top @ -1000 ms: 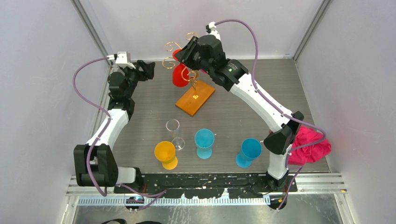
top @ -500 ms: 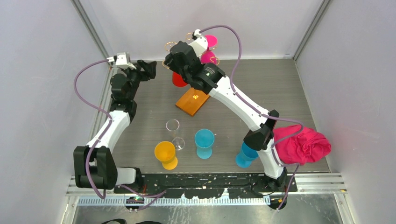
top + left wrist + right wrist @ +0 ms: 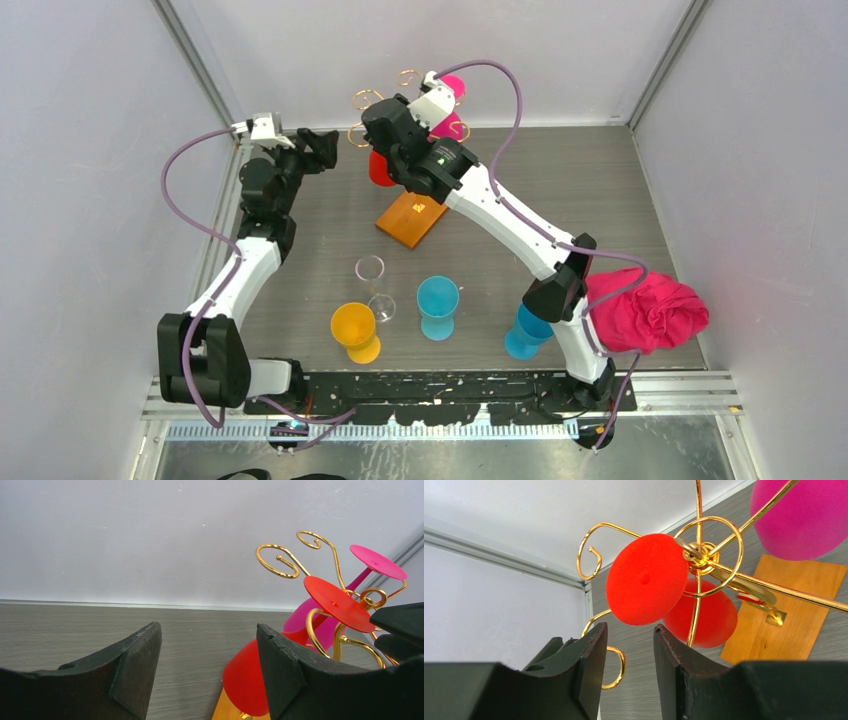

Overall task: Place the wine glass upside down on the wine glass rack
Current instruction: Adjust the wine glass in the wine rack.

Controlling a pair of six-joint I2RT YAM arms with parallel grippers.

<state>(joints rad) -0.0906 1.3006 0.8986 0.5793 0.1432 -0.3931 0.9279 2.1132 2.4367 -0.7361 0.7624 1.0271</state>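
gold wire of the wine glass rack (image 3: 700, 552) is mostly hidden under the right arm (image 3: 500, 205) in the top view; only a few scroll tips and the orange-brown wooden base show, at the far middle of the tabletop (image 3: 600, 200). red wine glass (image 3: 646, 579) hangs upside down on the rack, foot disc up on a scroll arm, bowl down over the base; the bowl is partly hidden behind the left fingers (image 3: 135, 670) in the left wrist view. pink wine glass (image 3: 377, 561) hangs inverted beside it, cut off in the right wrist view. right fingers (image 3: 584, 675) parted, nothing between them, near the red foot, apart from it. left fingers spread wide, empty, near the rack.
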